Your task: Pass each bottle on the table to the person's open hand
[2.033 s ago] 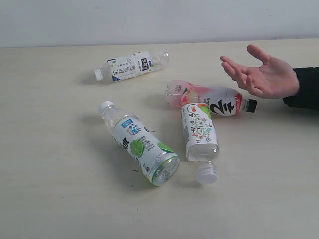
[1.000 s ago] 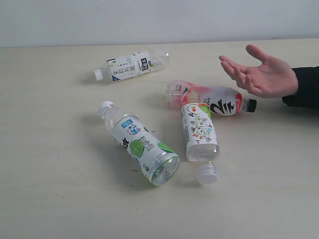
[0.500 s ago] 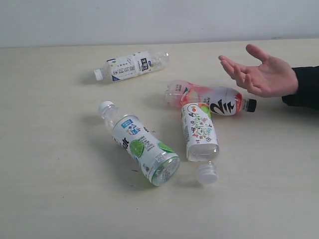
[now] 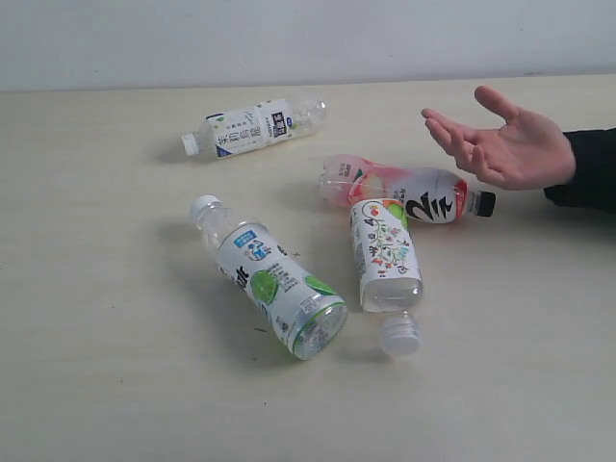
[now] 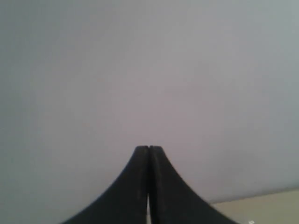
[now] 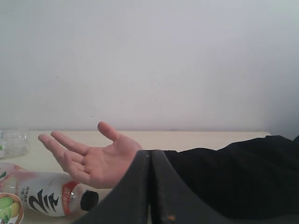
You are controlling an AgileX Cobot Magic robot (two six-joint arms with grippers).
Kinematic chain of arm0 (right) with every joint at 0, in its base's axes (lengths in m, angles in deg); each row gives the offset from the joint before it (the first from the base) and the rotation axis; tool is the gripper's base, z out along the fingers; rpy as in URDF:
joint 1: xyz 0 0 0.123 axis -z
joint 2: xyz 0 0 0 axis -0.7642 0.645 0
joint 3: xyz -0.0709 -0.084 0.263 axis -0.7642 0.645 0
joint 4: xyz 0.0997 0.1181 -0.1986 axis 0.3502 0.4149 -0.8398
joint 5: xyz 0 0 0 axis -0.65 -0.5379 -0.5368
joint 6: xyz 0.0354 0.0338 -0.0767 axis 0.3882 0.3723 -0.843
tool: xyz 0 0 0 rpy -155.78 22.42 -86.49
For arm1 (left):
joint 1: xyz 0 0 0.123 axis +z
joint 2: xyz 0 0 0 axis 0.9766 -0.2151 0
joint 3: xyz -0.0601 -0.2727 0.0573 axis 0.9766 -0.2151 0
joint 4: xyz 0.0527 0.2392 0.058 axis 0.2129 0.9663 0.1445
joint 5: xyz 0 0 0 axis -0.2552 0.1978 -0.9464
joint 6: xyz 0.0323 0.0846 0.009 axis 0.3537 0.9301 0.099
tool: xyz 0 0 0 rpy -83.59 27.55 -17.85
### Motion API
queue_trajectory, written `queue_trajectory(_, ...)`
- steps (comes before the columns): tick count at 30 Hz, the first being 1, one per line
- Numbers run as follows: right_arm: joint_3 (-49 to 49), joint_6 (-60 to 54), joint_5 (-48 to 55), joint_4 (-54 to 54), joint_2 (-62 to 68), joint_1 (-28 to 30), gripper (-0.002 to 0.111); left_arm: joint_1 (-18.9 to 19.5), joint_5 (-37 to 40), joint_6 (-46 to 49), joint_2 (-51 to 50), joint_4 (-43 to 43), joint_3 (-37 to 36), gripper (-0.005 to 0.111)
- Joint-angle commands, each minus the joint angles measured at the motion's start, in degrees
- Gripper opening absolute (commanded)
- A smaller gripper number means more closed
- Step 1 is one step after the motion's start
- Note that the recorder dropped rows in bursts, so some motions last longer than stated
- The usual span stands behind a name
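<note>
Several bottles lie on the cream table (image 4: 96, 289). A white-blue label bottle (image 4: 252, 127) rests at the back. The lime-label bottle (image 4: 269, 289) lies in front on the left. Beside it is the floral-label bottle (image 4: 385, 255), touching the pink-red bottle (image 4: 404, 194) with the black cap, also in the right wrist view as the pink-red bottle (image 6: 46, 198). The person's open hand (image 4: 505, 144) hovers palm up at the right; the hand (image 6: 93, 156) also shows in the right wrist view. My left gripper (image 5: 148, 149) and right gripper (image 6: 150, 153) are shut and empty, both outside the exterior view.
A pale wall (image 4: 308, 38) backs the table's far edge. The person's dark sleeve (image 4: 589, 168) enters from the right; the sleeve (image 6: 224, 182) fills much of the right wrist view. The left wrist view faces the wall, with a sliver of table (image 5: 261, 210).
The person's hand has shifted very slightly; the bottles and my right gripper have not moved, but my left gripper has risen and shifted sideways.
</note>
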Motion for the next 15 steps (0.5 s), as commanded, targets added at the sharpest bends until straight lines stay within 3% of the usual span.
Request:
queue_trajectory(1,0.22,-0.1,-0.16,-0.28,-0.26,0.3,0.0,0.17,0.36,3.48,-8.15,19.04,5.57,0.0)
queue_trajectory(5,0.22,-0.1,-0.16,-0.28,-0.26,0.3,0.0,0.17,-0.01,11.09,-15.47,34.24,9.48,0.0)
queue_trajectory(8,0.22,-0.1,-0.16,-0.28,-0.26,0.3,0.0,-0.32,4.67,18.68,-20.44,42.55,10.86,0.0)
queue_trajectory(12,0.22,-0.1,-0.16,-0.17,-0.26,0.3,0.0,-2.9,22.1,35.79,-26.96,42.55,11.36,0.0)
queue_trajectory(15,0.22,-0.1,-0.16,-0.17,-0.26,0.3,0.0,-5.12,34.52,40.77,-33.74,41.66,13.28,0.0)
